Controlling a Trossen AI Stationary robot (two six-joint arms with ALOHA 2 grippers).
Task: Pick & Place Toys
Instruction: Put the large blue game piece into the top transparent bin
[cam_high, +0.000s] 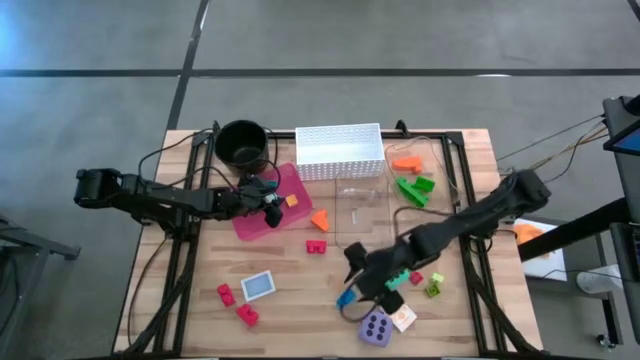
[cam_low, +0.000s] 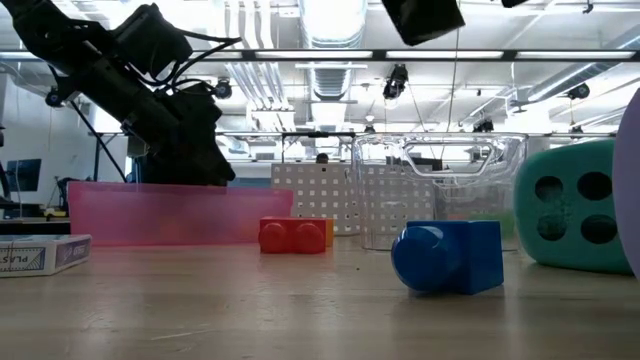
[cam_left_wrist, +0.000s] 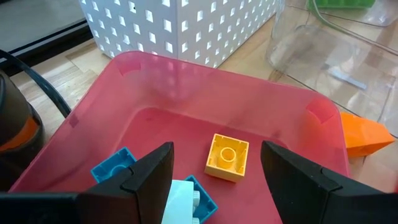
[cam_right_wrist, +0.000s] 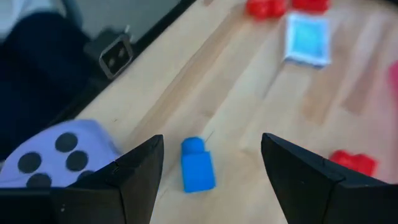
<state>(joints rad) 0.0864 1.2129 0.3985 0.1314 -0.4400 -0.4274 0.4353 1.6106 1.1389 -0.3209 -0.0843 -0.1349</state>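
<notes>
My left gripper (cam_left_wrist: 214, 180) hangs open over the pink tray (cam_high: 252, 222). In the tray lie a yellow brick (cam_left_wrist: 227, 157), two blue bricks (cam_left_wrist: 115, 168) and a pale piece (cam_left_wrist: 180, 199). My right gripper (cam_right_wrist: 211, 180) is open above the table's near middle, with a blue brick (cam_right_wrist: 198, 165) lying on its side on the wood below it, untouched. The purple die (cam_high: 376, 327) sits close by. Red bricks (cam_high: 247, 315) and a blue card (cam_high: 258, 286) lie near the front left. A teal die (cam_low: 570, 205) shows in the low view.
A white perforated basket (cam_high: 340, 150), a black pot (cam_high: 242, 143) and a clear container (cam_high: 360, 200) stand at the back. Green (cam_high: 415, 187) and orange (cam_high: 406, 163) pieces lie back right. An orange piece (cam_high: 320, 218) and a red brick (cam_high: 316, 246) lie mid-table.
</notes>
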